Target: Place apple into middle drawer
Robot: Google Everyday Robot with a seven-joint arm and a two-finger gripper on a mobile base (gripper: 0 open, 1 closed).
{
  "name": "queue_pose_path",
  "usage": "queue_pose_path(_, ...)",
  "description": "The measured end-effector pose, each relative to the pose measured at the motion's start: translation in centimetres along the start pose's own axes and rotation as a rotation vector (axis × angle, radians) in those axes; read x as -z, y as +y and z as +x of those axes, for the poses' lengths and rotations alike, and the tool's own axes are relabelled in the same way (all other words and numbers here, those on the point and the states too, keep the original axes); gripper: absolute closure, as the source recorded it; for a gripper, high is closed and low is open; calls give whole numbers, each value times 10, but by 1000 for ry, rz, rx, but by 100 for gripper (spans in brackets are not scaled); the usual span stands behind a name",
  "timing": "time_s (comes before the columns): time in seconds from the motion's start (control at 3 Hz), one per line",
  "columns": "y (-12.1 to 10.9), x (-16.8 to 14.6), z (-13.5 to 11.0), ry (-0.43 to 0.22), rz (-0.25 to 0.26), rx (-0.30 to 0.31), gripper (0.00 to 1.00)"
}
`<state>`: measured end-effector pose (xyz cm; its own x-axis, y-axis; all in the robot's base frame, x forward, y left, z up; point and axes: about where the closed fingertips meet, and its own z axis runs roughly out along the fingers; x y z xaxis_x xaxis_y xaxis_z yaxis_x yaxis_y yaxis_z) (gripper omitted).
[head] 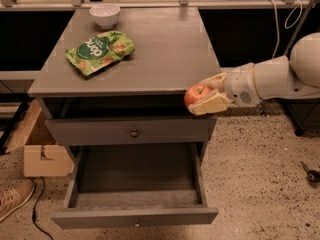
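Note:
The red apple (196, 94) with a yellowish blush is held in my gripper (204, 97), just off the front right edge of the cabinet top, above the drawers. The gripper's cream fingers (212, 104) close around the apple from the right. The middle drawer (136, 181) is pulled open below, a wide shallow grey box with a small knob on its front; its inside is bare. The apple hangs above the drawer's right side, well above its rim.
A green snack bag (101, 51) and a white bowl (105, 15) sit on the grey cabinet top (165, 49). The upper drawer (134, 132) is closed. A cardboard box (45, 156) and a shoe (12, 196) lie on the floor at left.

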<state>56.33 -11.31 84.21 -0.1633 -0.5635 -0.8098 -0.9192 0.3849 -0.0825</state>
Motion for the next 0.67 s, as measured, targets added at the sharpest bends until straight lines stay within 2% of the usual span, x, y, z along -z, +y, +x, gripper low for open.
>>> queue_pose_path(0.33,0,0,0,0,0,0,100)
queue_pose_path(0.67,16,-16,33,16,-21,-62,100)
